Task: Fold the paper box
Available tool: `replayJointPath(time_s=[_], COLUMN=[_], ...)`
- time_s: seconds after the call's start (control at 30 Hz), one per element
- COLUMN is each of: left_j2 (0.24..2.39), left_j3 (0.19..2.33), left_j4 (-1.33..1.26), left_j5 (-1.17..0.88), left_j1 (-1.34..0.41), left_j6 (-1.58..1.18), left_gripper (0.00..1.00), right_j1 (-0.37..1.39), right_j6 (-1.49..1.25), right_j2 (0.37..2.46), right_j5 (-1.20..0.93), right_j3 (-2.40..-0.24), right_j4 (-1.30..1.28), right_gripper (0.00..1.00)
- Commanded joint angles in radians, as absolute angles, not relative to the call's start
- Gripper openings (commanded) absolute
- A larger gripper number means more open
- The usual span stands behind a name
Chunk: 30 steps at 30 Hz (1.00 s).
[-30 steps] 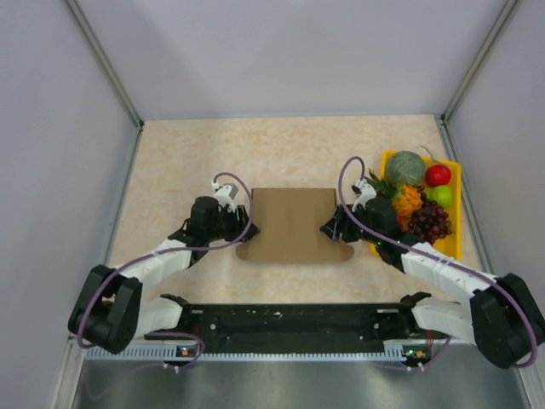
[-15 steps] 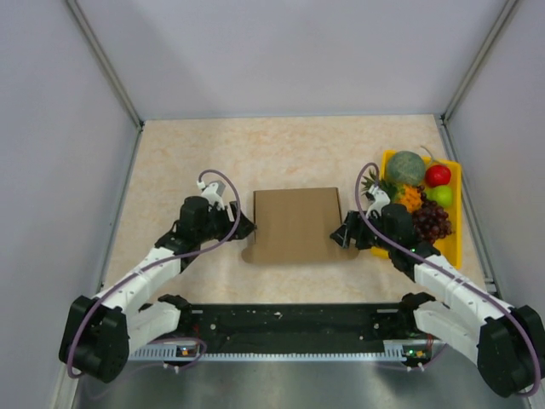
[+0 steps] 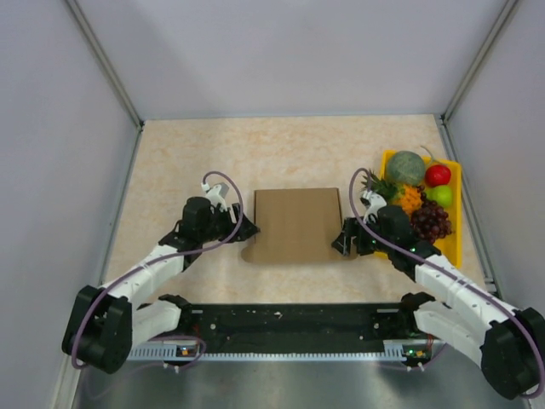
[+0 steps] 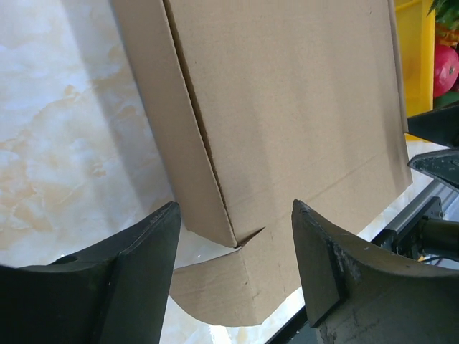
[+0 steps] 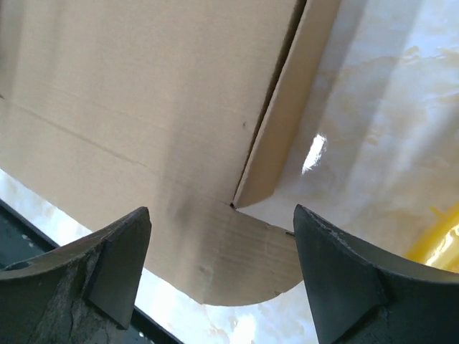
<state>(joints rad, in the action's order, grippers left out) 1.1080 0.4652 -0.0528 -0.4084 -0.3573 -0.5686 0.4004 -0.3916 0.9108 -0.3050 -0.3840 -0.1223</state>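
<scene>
The pale marbled tabletop [image 3: 187,153] left open room ahead of both arms. Between them lay the paper box [image 3: 296,224]: flat brown corrugated cardboard, side walls creased upward, a rounded tab at each near corner. The left end effector [image 3: 247,230] sat released just beside its left edge, jaws spread. The right end effector [image 3: 339,242] mirrored it, also released, with the yellow fruit tray [image 3: 451,234] crowding its outer side.

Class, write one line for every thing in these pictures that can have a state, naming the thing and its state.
Plain brown cardboard paper box: partly folded, rounded near flap lying flat, held by neither gripper.
Left gripper: open, at box's near left corner.
Right gripper: open, at near right corner.
Yellow fruit tray: full of fruit.
</scene>
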Motion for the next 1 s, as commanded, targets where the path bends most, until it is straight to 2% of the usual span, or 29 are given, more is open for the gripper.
replayJointPath(time_s=[0.0,0.23,0.37,0.47,0.63,0.77,0.9,0.97], left_j2=[1.036,0.962,0.864,0.819,0.746,0.692,0.663,0.647], left_j3=[0.472,0.499,0.498,0.532,0.517,0.492,0.486,0.497], left_j4=[-0.036,0.069,0.161,0.264,0.302,0.313,0.334,0.348], left_j5=[-0.338,-0.243,-0.091,-0.040,-0.063,-0.084,-0.097,-0.091], left_j1=[-0.357,-0.356,-0.350,-0.339,-0.324,-0.313,-0.307,-0.304], left_j6=[-0.540,-0.647,-0.707,-0.730,-0.765,-0.779,-0.779,-0.776], left_gripper=[0.68,0.63,0.68,0.73,0.76,0.77,0.77,0.79], right_j1=[0.523,0.958,1.291,1.435,1.523,1.552,1.569,1.569], right_j6=[-0.286,-0.131,0.109,0.245,0.351,0.408,0.459,0.492], right_j2=[0.887,0.979,1.101,1.231,1.396,1.531,1.577,1.589], right_j5=[-0.050,0.398,0.647,0.773,0.853,0.957,0.998,1.012], right_j3=[-0.549,-0.733,-0.762,-0.770,-0.802,-0.824,-0.796,-0.779], right_j4=[-0.310,-0.408,-0.374,-0.342,-0.258,-0.186,-0.092,-0.031], right_gripper=[0.82,0.91,0.91,0.87,0.75,0.70,0.67,0.62])
